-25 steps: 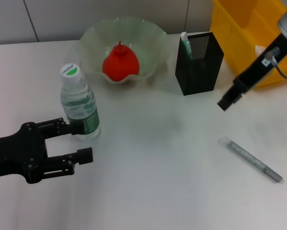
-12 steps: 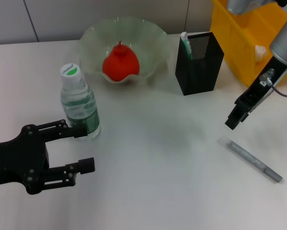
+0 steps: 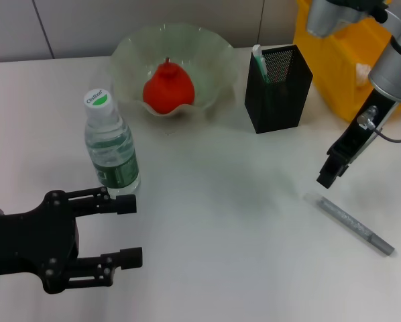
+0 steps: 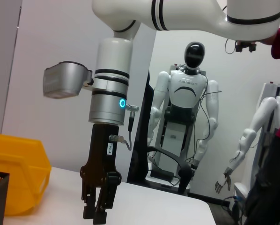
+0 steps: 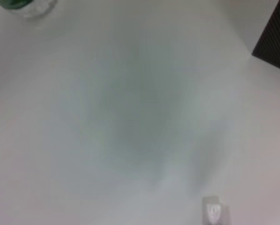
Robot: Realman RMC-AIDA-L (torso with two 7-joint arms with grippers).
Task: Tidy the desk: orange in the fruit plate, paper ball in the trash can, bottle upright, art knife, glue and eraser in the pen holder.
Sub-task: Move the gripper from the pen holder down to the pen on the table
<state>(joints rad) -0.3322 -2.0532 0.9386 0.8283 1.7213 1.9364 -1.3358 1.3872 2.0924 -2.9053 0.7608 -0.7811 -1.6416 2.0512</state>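
The orange (image 3: 167,87) lies in the fruit plate (image 3: 130,50) at the back. The bottle (image 3: 110,144) stands upright left of centre. My left gripper (image 3: 131,231) is open and empty, just in front of the bottle and apart from it. The pen holder (image 3: 278,90) holds a white-and-green glue stick (image 3: 257,57). The art knife (image 3: 351,223), a grey stick, lies flat at the right. My right gripper (image 3: 328,176) hangs partly open above its far end; the left wrist view shows that same right gripper (image 4: 99,212). The paper ball (image 3: 363,70) lies in the trash can (image 3: 334,47). The eraser is out of view.
The pen holder stands between the fruit plate and the trash can. Bare white table spreads across the middle and front. The right wrist view looks down on bare table, with the bottle's base (image 5: 27,5) and a corner of the pen holder (image 5: 276,42) at its edges.
My left gripper has drawn back from the bottle toward the table's front, staying open. My right gripper has come down from the trash can side to just above the art knife.
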